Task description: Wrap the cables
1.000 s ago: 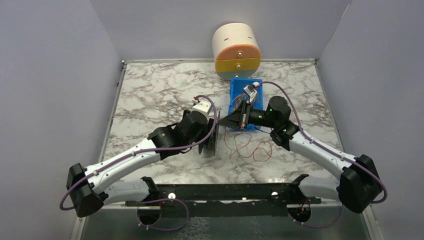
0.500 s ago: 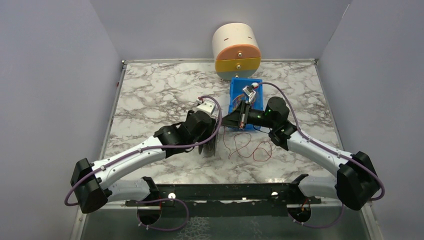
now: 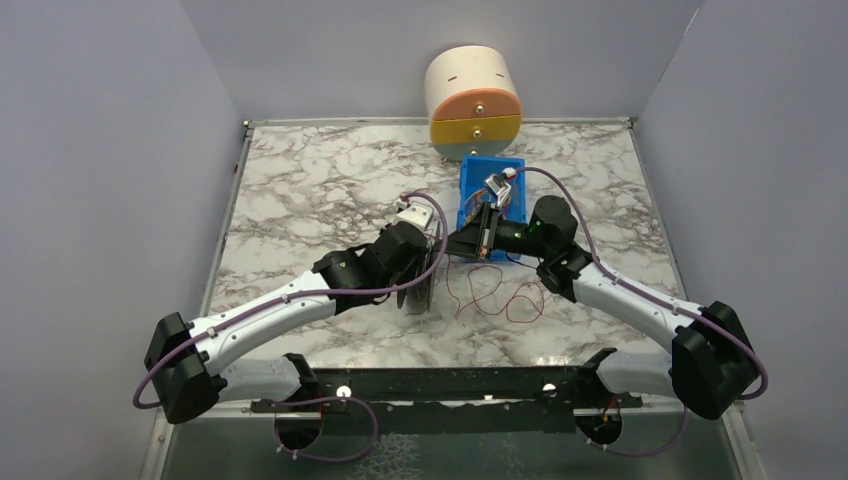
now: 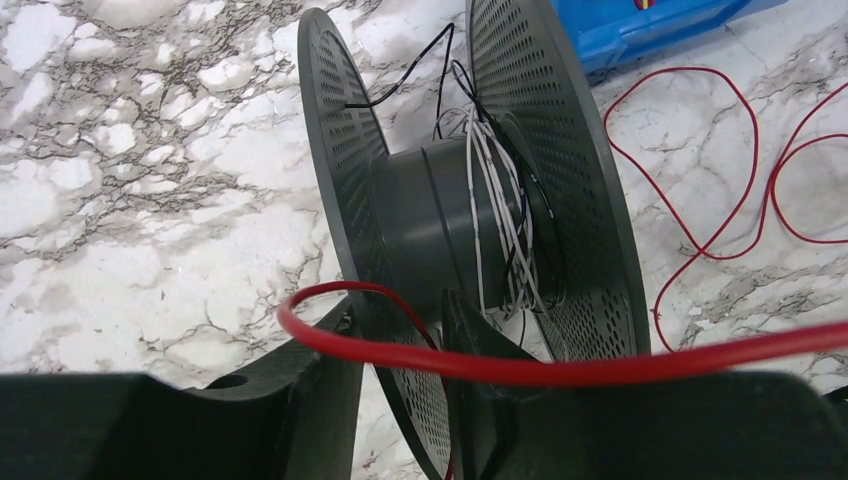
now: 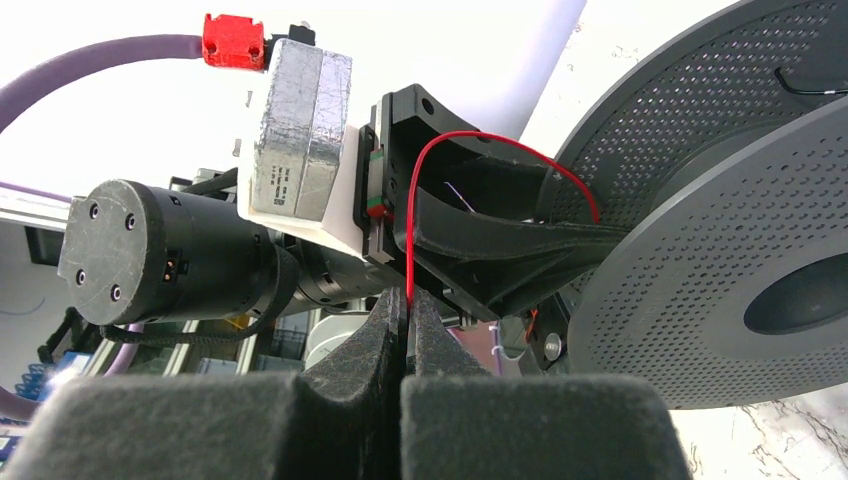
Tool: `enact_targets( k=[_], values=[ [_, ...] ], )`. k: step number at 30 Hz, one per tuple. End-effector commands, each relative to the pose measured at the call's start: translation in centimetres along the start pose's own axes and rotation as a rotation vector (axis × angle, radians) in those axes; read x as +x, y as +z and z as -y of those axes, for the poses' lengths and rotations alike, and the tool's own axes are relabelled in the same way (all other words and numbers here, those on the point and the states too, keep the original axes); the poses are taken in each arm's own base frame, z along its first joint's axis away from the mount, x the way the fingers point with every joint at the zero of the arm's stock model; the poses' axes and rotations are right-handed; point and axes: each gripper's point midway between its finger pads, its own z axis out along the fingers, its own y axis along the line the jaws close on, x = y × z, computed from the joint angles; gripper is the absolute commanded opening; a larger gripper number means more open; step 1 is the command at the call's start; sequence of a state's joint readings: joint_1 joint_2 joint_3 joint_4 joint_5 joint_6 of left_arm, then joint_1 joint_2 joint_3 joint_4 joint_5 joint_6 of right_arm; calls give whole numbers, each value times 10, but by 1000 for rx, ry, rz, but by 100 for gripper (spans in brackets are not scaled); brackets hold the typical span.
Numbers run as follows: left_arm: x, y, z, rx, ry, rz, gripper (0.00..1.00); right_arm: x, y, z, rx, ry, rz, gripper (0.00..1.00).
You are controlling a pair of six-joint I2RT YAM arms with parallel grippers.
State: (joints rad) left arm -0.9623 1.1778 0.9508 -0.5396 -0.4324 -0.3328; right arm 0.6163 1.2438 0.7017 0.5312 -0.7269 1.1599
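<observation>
A black spool [image 3: 422, 285] stands on edge on the marble table; white and black wire [image 4: 500, 220] is wound on its hub [image 4: 420, 220]. My left gripper [image 4: 395, 350] straddles the spool's near flange, jaws half closed, with a sliver of marble showing beside the flange. The red cable [image 4: 520, 370] arcs across just above those fingers. My right gripper [image 5: 407, 305] is shut on the red cable [image 5: 410, 230], which rises from its pads and bends over to the spool [image 5: 740, 260]. The remaining cable lies in loose loops [image 3: 500, 295] right of the spool. My right gripper [image 3: 447, 243] points left.
A blue bin [image 3: 492, 190] with coloured wires sits just behind the right gripper. A round cream, orange and yellow drawer unit [image 3: 473, 100] stands at the back wall. Grey walls enclose the table [image 3: 300, 180] on three sides.
The left arm has pushed a little forward and right at the spool, and its jaws have narrowed around the flange. The right gripper stays shut on the cable, in the same place.
</observation>
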Motion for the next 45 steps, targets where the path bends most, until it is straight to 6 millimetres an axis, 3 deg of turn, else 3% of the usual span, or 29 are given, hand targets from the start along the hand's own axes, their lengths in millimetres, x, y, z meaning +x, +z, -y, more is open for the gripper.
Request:
enact_targets(
  k=[1,9,12,23,33,38,45],
  values=[
    [0,4,-3,-17,6,10,33,0,2,-1,-20,-11,8,1],
    [2,5,-3,-13,19,4,13,3,2,4,-18,9,3,1],
    [2,5,-3,-12,26,2,0,3,3,7,-17,20,6,1],
    [-1,-8,-3,26,45,20,0,-7,5,20,83,-43,33,1],
    [3,-38,5,175,77,46,0,-42,-9,49,338,-207,185,1],
    [12,-45,12,243,102,39,0,-46,-13,53,378,-234,202,1],
    [0,-55,5,225,74,92,0,-45,-20,62,436,-264,197,1]
  ],
)
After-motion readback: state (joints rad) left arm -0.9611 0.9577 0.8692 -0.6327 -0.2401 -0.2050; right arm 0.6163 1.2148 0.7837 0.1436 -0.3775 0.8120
